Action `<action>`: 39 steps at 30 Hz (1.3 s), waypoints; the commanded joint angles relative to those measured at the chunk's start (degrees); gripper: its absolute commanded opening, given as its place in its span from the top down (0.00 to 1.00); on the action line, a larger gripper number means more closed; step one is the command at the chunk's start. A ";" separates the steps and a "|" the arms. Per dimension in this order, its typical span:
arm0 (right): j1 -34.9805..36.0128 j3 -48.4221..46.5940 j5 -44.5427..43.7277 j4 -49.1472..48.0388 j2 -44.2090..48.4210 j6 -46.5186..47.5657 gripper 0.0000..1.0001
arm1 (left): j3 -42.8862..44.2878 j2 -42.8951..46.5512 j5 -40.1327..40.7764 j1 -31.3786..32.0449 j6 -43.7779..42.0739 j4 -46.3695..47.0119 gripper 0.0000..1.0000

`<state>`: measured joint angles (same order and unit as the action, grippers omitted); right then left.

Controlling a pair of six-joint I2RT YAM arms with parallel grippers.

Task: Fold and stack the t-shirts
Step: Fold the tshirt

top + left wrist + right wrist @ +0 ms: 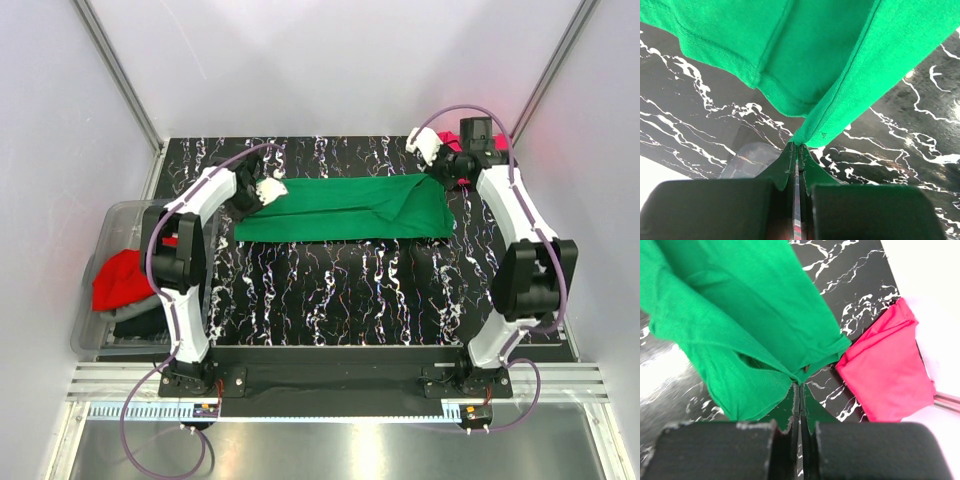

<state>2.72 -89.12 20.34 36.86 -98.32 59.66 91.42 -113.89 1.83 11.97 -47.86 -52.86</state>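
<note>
Since both claws are pinched shut on cloth, the handling question starts at their tips. The left gripper (798,146) has its jaws pressed together on a bunched edge of the green t-shirt (840,65). The right gripper (800,384) is clamped the same way on a gathered corner at the other end. Between them the shirt lies as a long band across the far part of the marbled table (330,290), with one layer doubled over.

The fabric looks thin, light and limp. It drapes and puckers away from each pinch, so it likely has no shape of its own and will sag wherever it is unsupported. Hems and corners, where seams give some body, seem the safest places to hold; a pinch in mid-panel would probably drag only a single layer.

Just beside the right end, a magenta-pink t-shirt (885,375) lies folded near the table's far right corner. Off to the left, a red t-shirt (120,278) is heaped over darker shirts (135,318) in the clear bin (108,225).
</note>
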 commanded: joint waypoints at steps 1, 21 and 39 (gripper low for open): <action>-0.35 -4.56 -0.91 -2.67 -3.27 -1.56 1.00 | 4.12 -1.33 1.60 -0.54 -1.01 -0.49 1.00; -0.52 -26.36 -6.09 -5.92 -24.02 -14.73 0.59 | 19.15 -10.06 6.96 -1.51 8.73 0.12 0.75; 2.90 -15.82 6.29 10.60 -23.75 -11.41 0.64 | 5.09 -5.47 -1.47 2.10 17.27 4.34 0.67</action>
<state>4.32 -104.31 24.27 43.53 -121.01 46.46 97.69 -118.13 2.74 14.66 -32.93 -48.40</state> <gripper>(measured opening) 0.367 0.335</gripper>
